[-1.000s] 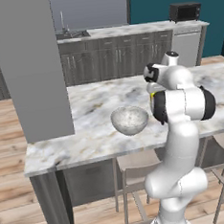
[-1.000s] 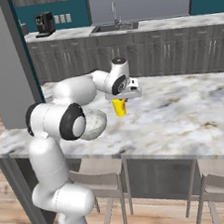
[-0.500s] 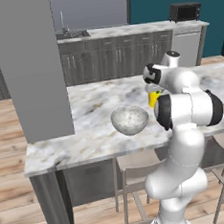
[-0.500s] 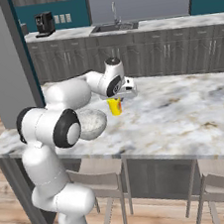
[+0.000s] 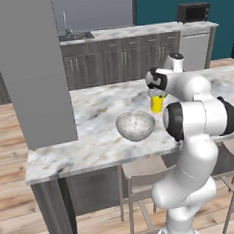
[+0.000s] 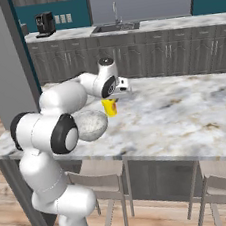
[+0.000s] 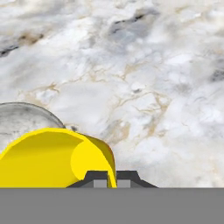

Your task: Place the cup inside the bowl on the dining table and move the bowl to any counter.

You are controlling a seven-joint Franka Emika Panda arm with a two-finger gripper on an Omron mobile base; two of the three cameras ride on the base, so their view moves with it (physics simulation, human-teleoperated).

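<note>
Cup just beside bowl rim

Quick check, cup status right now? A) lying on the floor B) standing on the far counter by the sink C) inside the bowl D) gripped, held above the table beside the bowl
D: the gripper is shut on the cup, beside the bowl, not in it.

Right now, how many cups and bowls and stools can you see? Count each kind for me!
Cups: 1, the yellow cup held in the gripper.
Bowls: 1, the speckled bowl on the dining table.
Stools: 2, one stool under the table edge near the arm, and one more to its right.
Total: 4
</note>
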